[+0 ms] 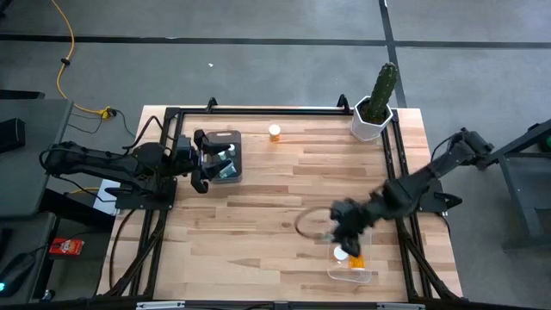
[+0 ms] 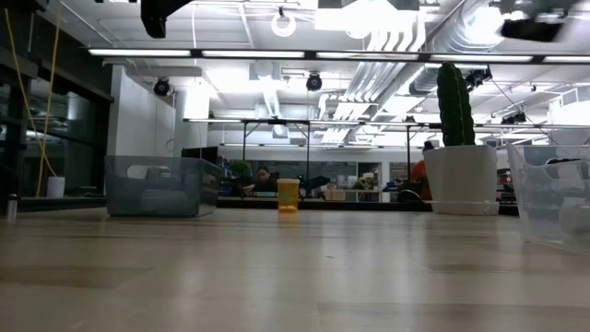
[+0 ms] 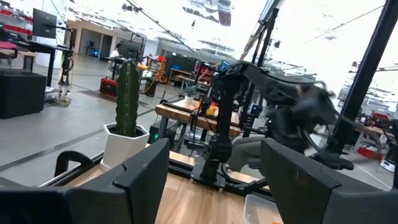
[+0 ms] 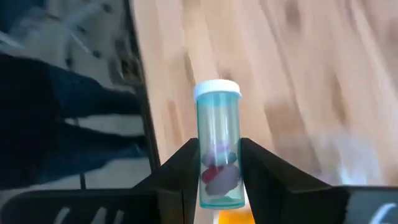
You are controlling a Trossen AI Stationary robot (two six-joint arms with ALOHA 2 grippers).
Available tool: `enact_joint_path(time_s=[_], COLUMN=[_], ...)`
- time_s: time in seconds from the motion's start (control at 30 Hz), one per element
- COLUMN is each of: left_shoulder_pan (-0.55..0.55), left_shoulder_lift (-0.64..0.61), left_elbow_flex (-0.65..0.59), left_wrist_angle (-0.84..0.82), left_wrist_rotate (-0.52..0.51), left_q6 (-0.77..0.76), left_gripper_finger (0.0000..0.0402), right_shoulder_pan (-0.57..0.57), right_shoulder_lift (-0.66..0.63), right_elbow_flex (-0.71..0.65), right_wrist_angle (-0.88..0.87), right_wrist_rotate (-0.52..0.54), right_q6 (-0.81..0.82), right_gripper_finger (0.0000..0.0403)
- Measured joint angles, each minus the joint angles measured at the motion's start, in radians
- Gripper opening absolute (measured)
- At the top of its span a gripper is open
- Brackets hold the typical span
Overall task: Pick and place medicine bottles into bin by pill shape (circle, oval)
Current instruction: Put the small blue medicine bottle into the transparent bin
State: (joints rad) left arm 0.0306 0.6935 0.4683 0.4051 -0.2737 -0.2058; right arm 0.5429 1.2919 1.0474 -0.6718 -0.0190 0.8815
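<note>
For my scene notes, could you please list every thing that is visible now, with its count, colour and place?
Teal bottle: one, translucent teal with white cap, pills inside, held in the right gripper.
Orange bottle: one, orange, standing alone on the table's far side.
Grey bin: one, dark translucent, left side, bottles inside.
Clear bin: one, clear, near edge on the right, something orange inside.
Cactus: one, green, in a white pot, far right corner.
Table: one, light wood.
Left gripper: jaws open, at the grey bin.
Right gripper: jaws shut on the teal bottle, above the clear bin.

Right bin (image 2: 556, 205) cut off by frame edge.
</note>
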Motion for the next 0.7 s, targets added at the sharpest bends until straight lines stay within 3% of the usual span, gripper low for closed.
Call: enact_joint_path(time_s=[0.17, 0.3, 0.53, 0.7], left_shoulder_pan=[0.016, 0.024, 0.023, 0.023], left_shoulder_lift=[0.0, 0.0, 0.0, 0.0], left_elbow_flex=[0.0, 0.0, 0.0, 0.0], left_wrist_angle=[0.0, -0.001, -0.005, -0.009], left_wrist_rotate=[-0.003, -0.003, -0.003, -0.008], left_q6=[0.0, 0.0, 0.0, 0.0], left_gripper_finger=[0.0239, 0.0239, 0.0239, 0.0239], right_shoulder_pan=[0.176, 0.233, 0.212, 0.184], right_shoulder_lift=[0.0, 0.0, 0.0, 0.001], right_elbow_flex=[-0.05, -0.154, -0.305, -0.337], right_wrist_angle=[-0.13, -0.12, -0.019, 0.001], right_wrist_rotate=[0.124, 0.127, 0.103, 0.086], right_q6=[0.275, 0.459, 0.612, 0.645], right_gripper_finger=[0.0094, 0.0094, 0.0094, 0.0094])
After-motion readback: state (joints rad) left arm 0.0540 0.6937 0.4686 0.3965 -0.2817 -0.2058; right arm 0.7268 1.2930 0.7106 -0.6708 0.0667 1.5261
